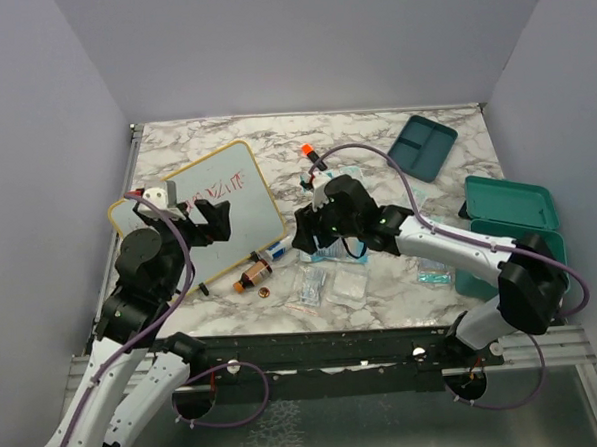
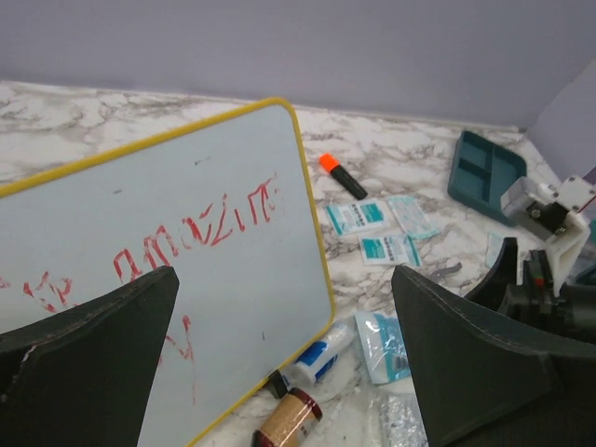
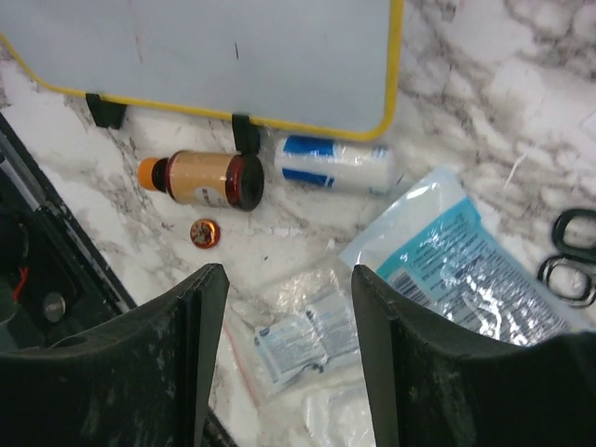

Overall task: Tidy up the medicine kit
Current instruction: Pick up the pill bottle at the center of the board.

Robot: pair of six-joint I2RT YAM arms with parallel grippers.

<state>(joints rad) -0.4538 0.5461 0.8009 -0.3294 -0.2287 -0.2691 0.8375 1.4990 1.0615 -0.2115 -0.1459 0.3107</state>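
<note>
The medicine kit's teal case (image 1: 509, 234) stands open at the right edge of the table, its lid (image 1: 511, 200) folded back. Its divided tray insert (image 1: 422, 145) lies apart at the back right and also shows as the tray (image 2: 484, 172) in the left wrist view. My right gripper (image 3: 289, 317) hangs open over a clear zip bag of small packets (image 3: 303, 340), with nothing between its fingers. A teal-printed pouch (image 3: 466, 270) lies beside its right finger. My left gripper (image 2: 284, 279) is wide open above the whiteboard (image 2: 168, 233), holding nothing.
Along the yellow-framed whiteboard's (image 1: 212, 203) near edge lie a brown bottle (image 3: 200, 179), a white-and-blue roll (image 3: 335, 163) and a small orange cap (image 3: 204, 233). An orange-capped marker (image 2: 340, 174), teal packets (image 2: 358, 217) and black scissor handles (image 3: 568, 251) lie mid-table.
</note>
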